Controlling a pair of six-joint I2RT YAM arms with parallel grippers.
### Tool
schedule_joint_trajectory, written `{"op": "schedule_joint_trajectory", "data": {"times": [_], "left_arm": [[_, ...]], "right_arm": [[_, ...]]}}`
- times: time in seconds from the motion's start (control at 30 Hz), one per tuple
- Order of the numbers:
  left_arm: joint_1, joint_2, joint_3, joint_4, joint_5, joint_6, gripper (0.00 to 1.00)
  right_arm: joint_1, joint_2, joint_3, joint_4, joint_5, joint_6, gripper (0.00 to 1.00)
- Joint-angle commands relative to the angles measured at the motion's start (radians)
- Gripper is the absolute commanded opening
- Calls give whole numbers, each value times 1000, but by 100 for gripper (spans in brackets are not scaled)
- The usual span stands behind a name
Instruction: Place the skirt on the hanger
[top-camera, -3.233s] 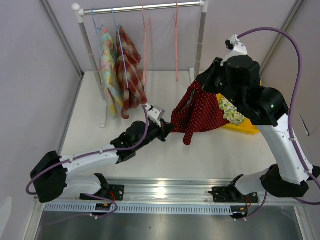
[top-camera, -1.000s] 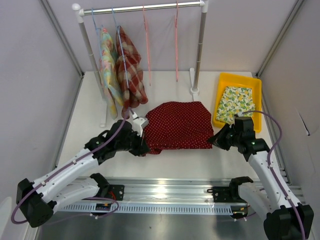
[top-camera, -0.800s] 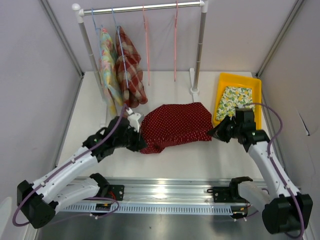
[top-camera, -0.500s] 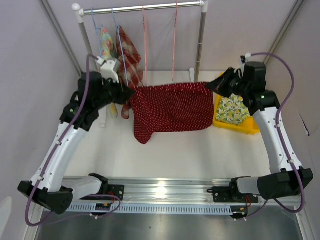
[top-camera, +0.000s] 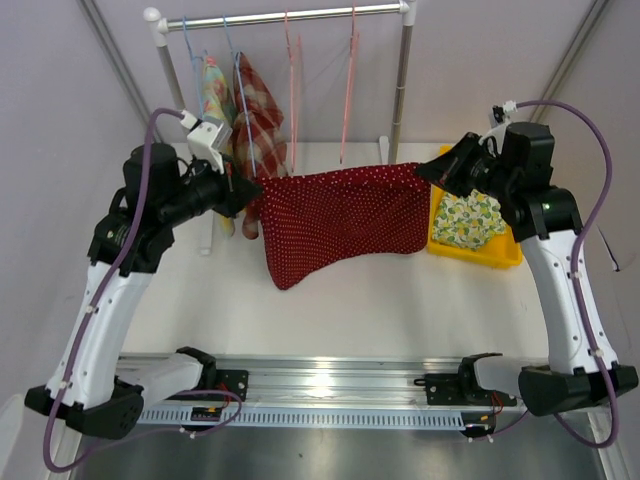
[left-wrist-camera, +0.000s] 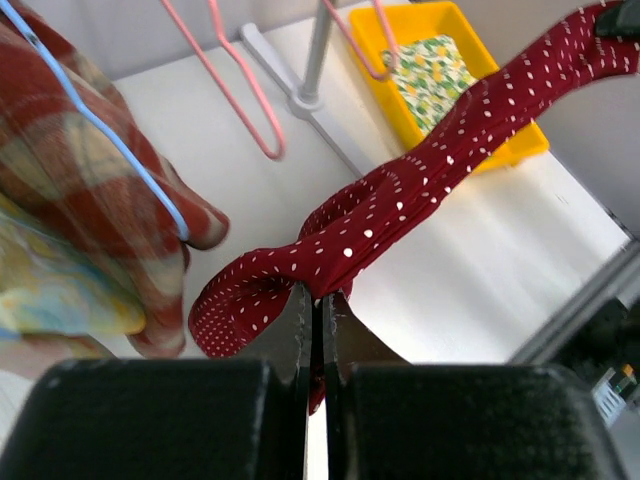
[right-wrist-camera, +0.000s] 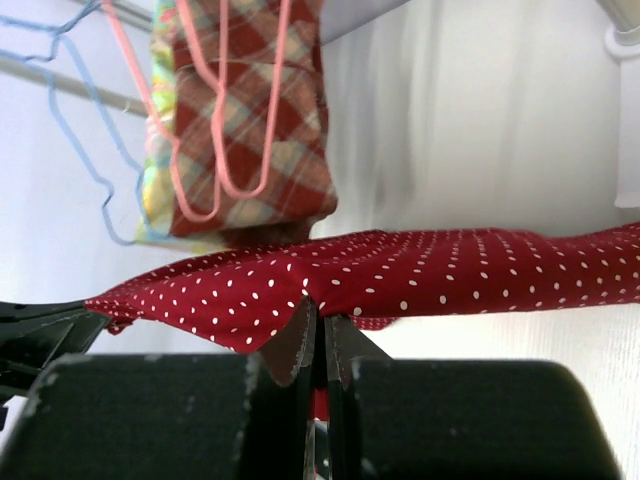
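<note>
Two jaws pinch skirt (top-camera: 335, 215) at opposite edges.

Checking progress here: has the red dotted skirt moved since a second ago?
Yes. The skirt has gone from lying on the table up and back toward the rack, stretched between the left gripper and the right gripper.

Robot lab test cell

Plain pale wall panels (top-camera: 60, 120) box in a white tabletop (top-camera: 400, 310); an aluminium rail (top-camera: 330, 375) with cabling crosses the lower frame, and a miniature clothes rack (top-camera: 260, 17) stands at the top.
</note>
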Motion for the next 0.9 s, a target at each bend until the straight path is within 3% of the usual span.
{"op": "schedule_joint_trajectory", "data": {"times": [0.0,0.3,0.47,0.6,0.87], "left_arm": [[24,-102,17,-33,35,42,0],[24,-70,187,-139,8,39,0],[36,12,114,-104,-17,40,0],[84,203,53,-9,32,10,0],[102,397,8,67,-132,-4,0]], "right_arm": [[-6,-89,22,-16,56,-24,0],[-1,-88,139,-65,62,-26,0],[-3,5,128,-31,53,-30,0],[-6,153,93,27,50,-41,0],[6,375,-17,167,-2,-38,0]]}}
